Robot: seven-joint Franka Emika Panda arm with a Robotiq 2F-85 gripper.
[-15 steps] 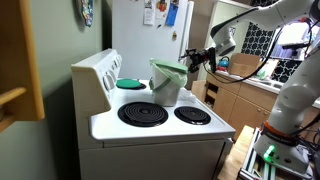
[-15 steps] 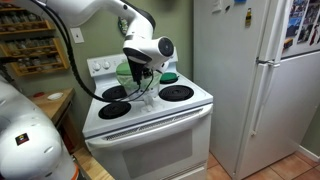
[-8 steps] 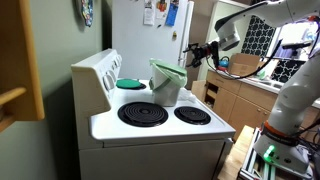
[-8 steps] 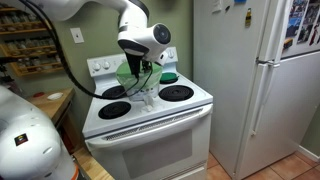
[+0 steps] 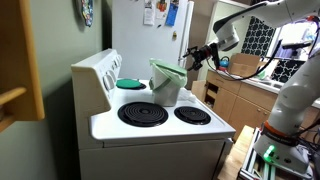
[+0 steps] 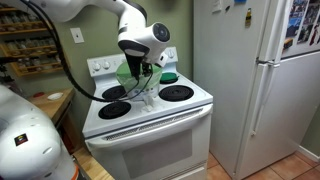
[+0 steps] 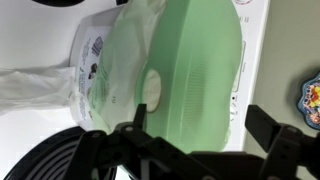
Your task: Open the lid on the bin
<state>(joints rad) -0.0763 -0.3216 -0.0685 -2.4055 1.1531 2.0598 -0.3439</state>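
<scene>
The bin (image 5: 169, 90) is small and pale, and stands on the white stove between the burners; it is also seen in the other exterior view (image 6: 141, 93). Its light-green lid (image 5: 167, 68) slants up from the rim. In the wrist view the lid (image 7: 190, 65) turns its broad face to the camera, beside the bin's pale labelled wall (image 7: 95, 70). My gripper (image 5: 193, 56) hovers beside the bin's top, open and holding nothing. In the wrist view its dark fingers stand wide apart in front of the lid without touching it, around the gripper's middle (image 7: 205, 130).
A round teal dish (image 5: 131, 84) lies on a rear burner. Two black coil burners (image 5: 143, 113) sit at the stove's front. The stove's back panel (image 5: 97, 72) rises behind. A white fridge (image 6: 255, 70) stands beside the stove, and a counter (image 5: 235, 85) lies behind the arm.
The gripper has lifted slightly and drawn a little away from the bin's top, staying open. The bin and lid have not visibly moved.
</scene>
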